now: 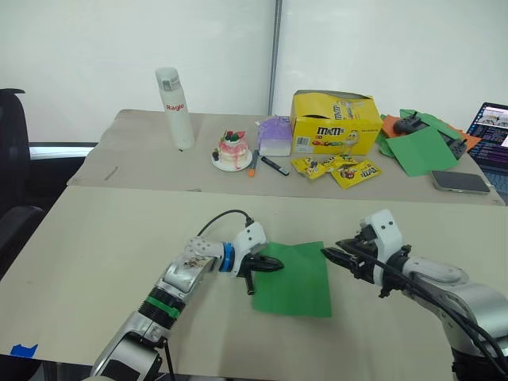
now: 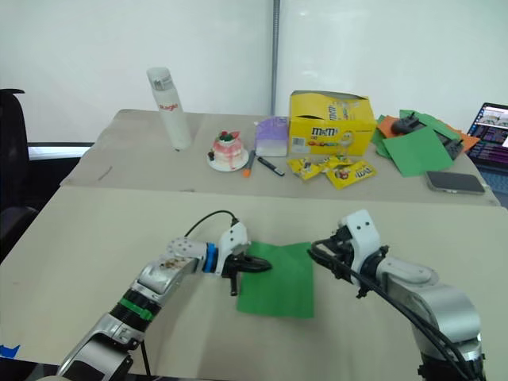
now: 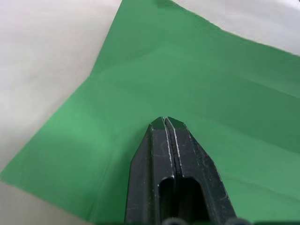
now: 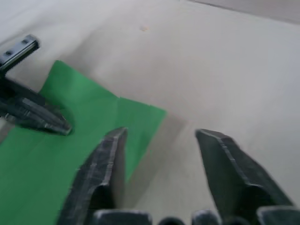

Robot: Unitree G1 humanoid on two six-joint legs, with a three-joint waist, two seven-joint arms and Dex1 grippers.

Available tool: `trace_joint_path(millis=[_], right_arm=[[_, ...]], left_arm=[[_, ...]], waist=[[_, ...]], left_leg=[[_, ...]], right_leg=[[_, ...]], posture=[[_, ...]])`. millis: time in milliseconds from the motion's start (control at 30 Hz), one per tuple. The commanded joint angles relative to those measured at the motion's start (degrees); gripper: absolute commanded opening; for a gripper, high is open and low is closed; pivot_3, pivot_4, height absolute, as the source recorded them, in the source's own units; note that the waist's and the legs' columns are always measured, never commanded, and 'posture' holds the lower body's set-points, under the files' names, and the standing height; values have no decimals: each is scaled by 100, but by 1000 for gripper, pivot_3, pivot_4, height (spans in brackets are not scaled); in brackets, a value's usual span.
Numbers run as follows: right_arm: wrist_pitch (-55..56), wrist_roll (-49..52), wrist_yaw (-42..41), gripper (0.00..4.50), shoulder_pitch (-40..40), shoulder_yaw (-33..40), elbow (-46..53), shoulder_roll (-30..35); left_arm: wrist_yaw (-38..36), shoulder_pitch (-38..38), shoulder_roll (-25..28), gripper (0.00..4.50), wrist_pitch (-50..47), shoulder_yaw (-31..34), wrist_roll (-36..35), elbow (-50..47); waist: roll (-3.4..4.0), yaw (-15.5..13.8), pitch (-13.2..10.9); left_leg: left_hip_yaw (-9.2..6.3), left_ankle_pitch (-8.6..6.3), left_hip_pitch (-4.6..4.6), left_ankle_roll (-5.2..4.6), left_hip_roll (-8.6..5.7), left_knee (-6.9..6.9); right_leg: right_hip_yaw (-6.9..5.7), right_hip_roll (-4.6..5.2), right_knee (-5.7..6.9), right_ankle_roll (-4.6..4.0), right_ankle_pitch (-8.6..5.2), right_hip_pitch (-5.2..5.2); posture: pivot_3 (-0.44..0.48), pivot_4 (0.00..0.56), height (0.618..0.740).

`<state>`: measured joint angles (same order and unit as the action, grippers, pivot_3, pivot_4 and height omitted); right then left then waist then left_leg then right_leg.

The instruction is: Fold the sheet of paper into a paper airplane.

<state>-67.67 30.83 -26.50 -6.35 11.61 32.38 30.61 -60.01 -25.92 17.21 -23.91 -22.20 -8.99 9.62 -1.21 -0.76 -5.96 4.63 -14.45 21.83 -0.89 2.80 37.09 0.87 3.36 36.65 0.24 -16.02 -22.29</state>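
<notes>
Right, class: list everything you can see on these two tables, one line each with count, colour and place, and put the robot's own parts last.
sheet of paper: one, bright green, flat on the near table between the two pincers
bottle: one, white, far table, left
small cake on a plate: one, pink and white, far table, centre
markers: two, one orange and one black, beside the cake
purple packet: one, left of the yellow box
candy box: one, yellow, far table
candy bags: several, yellow, in front of the box
loose paper sheets: several, green and orange, far table, right
phone: one, grey, far right
laptop: one, right edge
left pincer: shut, tip over the sheet's left part
right pincer: open, at the sheet's right edge
</notes>
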Motion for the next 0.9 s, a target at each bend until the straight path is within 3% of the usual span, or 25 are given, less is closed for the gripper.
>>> trace_joint_path(millis=[33,300,433,667,900], right_arm=[[-187,137,253,3439,-154,187,7,-167],[-672,615,423,3439,-106,320,-202,-820],[-571,729,425,2328,-159,335,-277,-983],[51,482,-142,12,-363,-335,-404,-257],[1713,-444,-1130,12,-992,-1377,-944,843]], left_arm=[[64,99,-6,0,-56,-95,70,-39],[54,107,36,0,19,-121,97,56],[-49,94,96,0,-182,-105,6,2],[-325,27,473,0,-336,56,-185,-408],[-487,-2,710,0,-513,242,-477,-854]], waist=[[1,6,1],[3,13,2],[4,22,2],[3,85,1],[3,106,-8]], left_leg=[[-1,0,0,0,0,0],[-8,0,3,-1,1,-1],[-9,0,2,-1,1,-1],[-10,0,3,-1,2,-6],[-12,0,10,-2,1,-8]], right_leg=[[0,-2,0,0,0,0],[0,-4,-1,0,0,0],[-1,-5,-1,0,0,1],[-1,-9,-3,1,-1,-3],[0,-11,-11,2,-1,-7]], posture=[[0,150,722],[0,150,722],[0,150,722],[0,150,722],[0,150,722]])
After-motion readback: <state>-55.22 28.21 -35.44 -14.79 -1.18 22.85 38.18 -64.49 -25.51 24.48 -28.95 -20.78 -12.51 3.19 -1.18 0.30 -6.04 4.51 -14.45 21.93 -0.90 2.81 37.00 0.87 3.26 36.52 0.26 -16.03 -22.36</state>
